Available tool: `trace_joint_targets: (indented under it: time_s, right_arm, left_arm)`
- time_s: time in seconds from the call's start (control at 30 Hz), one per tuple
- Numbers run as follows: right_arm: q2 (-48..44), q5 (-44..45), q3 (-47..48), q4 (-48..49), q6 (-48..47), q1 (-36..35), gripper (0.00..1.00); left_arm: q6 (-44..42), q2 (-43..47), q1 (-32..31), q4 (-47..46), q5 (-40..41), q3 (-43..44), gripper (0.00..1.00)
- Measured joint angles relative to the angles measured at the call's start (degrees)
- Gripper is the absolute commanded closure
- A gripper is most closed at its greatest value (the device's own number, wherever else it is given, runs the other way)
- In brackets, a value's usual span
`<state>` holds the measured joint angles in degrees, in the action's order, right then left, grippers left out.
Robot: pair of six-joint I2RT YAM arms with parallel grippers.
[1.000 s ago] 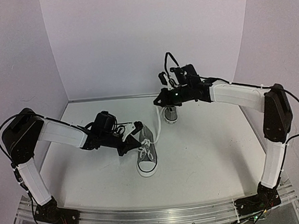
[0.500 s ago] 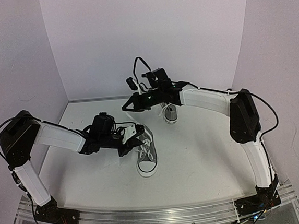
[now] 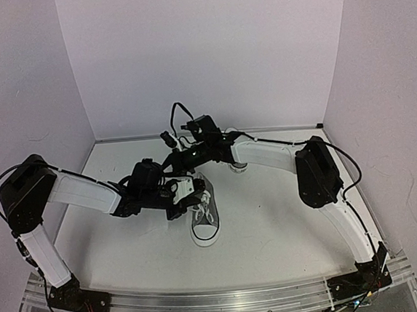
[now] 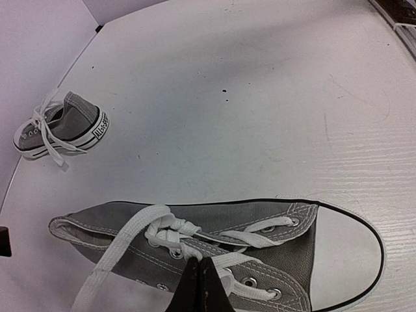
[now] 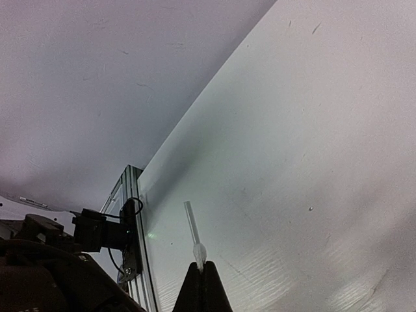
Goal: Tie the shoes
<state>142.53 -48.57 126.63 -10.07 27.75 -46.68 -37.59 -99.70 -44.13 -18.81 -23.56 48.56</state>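
The right hand (image 5: 199, 272), clamped shut on the end of a white lace (image 5: 198, 250), holds limp, slippery cord best pinched near its stiff aglet (image 5: 190, 221), while the left hand (image 4: 199, 268), closed too, its catch unclear, sits over the light, soft grey sneaker (image 4: 260, 211) just beneath it.

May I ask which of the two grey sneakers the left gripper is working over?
The nearer sneaker: the left gripper sits shut over its laces. The other sneaker stands apart, farther back.
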Motion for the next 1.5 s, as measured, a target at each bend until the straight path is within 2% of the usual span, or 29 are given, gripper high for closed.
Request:
trace_joint_targets:
  time_s: [0.03,0.13,0.23,0.37,0.53,0.67,0.87,1.0,1.1,1.2,1.33,1.5]
  right_arm:
    - [0.6,-0.5,0.0,0.0,0.5,-0.1,0.76]
    - [1.6,-1.3,0.0,-0.1,1.3,-0.4,0.55]
    - [1.7,-1.6,-0.6,0.1,1.8,-0.6,0.43]
    - [0.8,-1.6,-2.5,0.2,1.7,-0.2,0.39]
    - [-3.5,-1.2,-7.4,0.1,1.6,1.4,0.38]
    - [-11.9,0.8,-14.6,-0.2,0.7,4.5,0.39]
    - [-32.2,7.6,-31.2,1.5,-5.8,10.6,0.40]
    - [-45.7,11.6,-43.2,2.9,-13.9,11.0,0.47]
    - [-51.8,14.9,-49.4,3.2,-20.6,9.0,0.48]
    - [-55.0,21.3,-53.9,1.6,-29.8,3.7,0.51]
    - [-55.0,27.9,-56.0,-0.7,-39.3,-4.6,0.55]
    - [-48.7,40.6,-53.5,-2.2,-49.9,-13.5,0.69]
  left_arm:
    - [-0.1,0.0,-0.1,0.3,0.2,0.0,1.00]
    - [-0.2,0.0,-0.5,1.3,0.4,0.0,1.00]
    - [-0.3,0.0,-0.6,1.9,0.8,0.0,1.00]
    - [-0.4,0.0,-0.6,2.3,1.1,0.0,1.00]
    - [0.2,-0.2,-0.6,2.7,1.2,0.2,1.00]
    - [2.0,-2.3,-0.6,4.5,1.5,3.0,1.00]
    - [7.4,-7.3,-0.3,9.3,2.3,12.2,1.00]
    - [11.1,-10.9,0.7,12.8,0.9,19.5,1.00]
    - [13.2,-12.9,1.5,14.9,-0.6,23.2,1.00]
    - [15.3,-15.1,2.2,17.5,-2.5,25.9,1.00]
    - [17.0,-16.9,2.7,20.4,-3.9,27.3,1.00]
    - [18.8,-19.9,2.7,24.6,-5.5,31.2,1.00]
